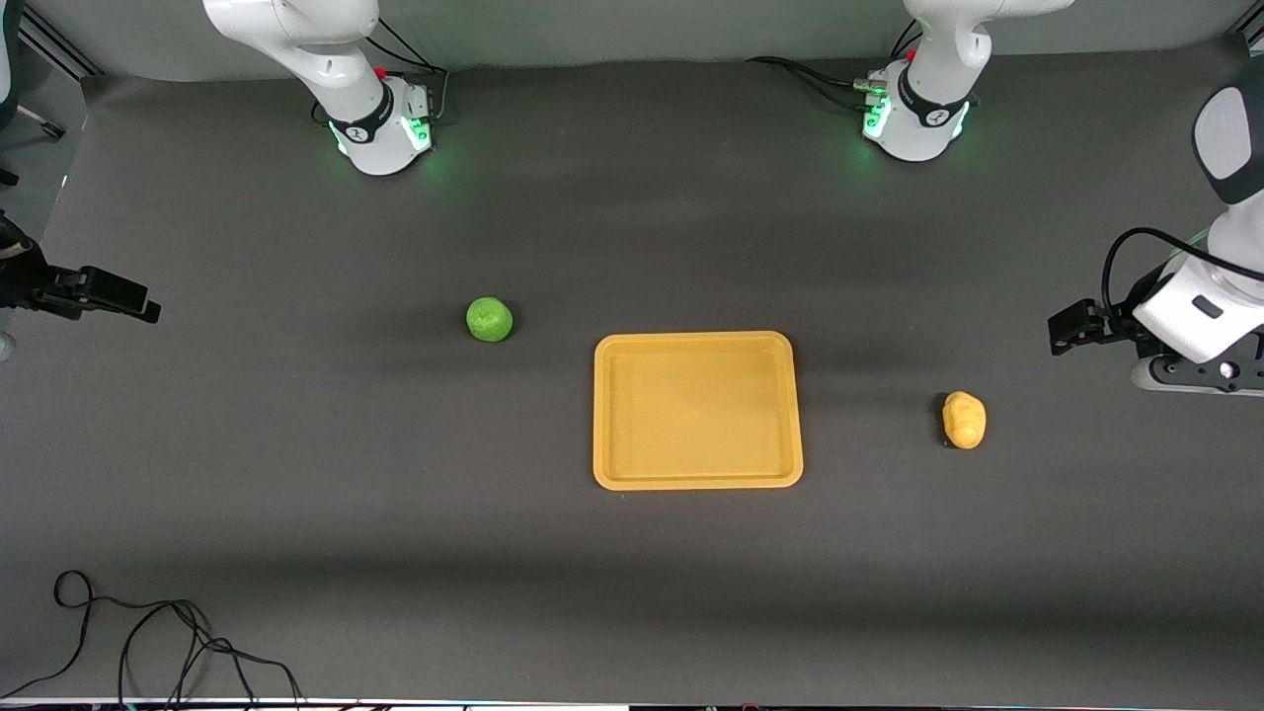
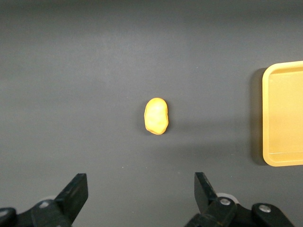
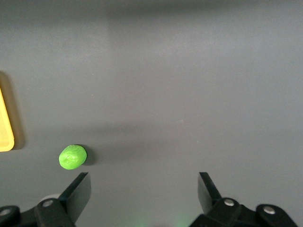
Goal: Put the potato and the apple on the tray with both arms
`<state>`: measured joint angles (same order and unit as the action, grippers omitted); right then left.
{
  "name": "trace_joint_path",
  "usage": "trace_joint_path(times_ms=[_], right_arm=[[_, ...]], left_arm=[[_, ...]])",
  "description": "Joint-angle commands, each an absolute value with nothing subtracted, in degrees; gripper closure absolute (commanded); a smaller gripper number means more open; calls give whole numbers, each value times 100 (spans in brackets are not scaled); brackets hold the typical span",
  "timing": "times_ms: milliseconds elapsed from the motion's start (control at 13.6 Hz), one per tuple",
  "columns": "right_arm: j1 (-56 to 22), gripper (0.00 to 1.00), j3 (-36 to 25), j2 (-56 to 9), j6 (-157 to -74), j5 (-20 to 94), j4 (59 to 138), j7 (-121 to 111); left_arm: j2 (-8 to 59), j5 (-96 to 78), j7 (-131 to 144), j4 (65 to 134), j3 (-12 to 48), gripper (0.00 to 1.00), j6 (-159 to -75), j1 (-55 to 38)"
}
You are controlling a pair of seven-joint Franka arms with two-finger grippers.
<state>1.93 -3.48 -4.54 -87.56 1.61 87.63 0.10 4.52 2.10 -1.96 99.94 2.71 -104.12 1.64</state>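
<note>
- Mid-table, a bit toward the left arm's end: tray [image 1: 697, 410], bare, nothing on it yet. Rigid plastic w/ low rim; stays put, no need to grip it.
- Toward the left arm's end, just nearer the front camera than the tray's centre, well apart from tray edge: potato [image 1: 964, 420]. Lies flat on mat, long axis roughly front-to-back.
- Toward the right arm's end, slightly farther from front camera than tray's top edge: apple [image 1: 490, 319], resting alone.
- Left gripper [image 2: 137, 189] up in the air at the table's left-arm edge, over mat beside potato; jaws wide apart, nothing held.
- Right gripper [image 3: 144, 189] at the right-arm edge, over bare mat, apple off to one side; jaws likewise apart, empty.
- Handling, judged: both look light, firm, smooth-ish. Potato: close across the short width, at mid-length, so lumps don't twist it out. Apple: round, prob. rolls if nudged; come straight down, pinch across widest diameter. Real vs. plastic prop — can't tell.
</note>
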Motion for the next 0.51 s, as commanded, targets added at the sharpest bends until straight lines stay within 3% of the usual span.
trace_joint_path(times_ms=[0,440], right_arm=[[176,0,-378,-387,-8719,88,8771,-97],[167,0,-369,-387,-8719,88,8789,-97]], left_arm=[[369,193,-9,10055,255,0,-10354,141],[483,202,97,10098,255,0,-10458,132]])
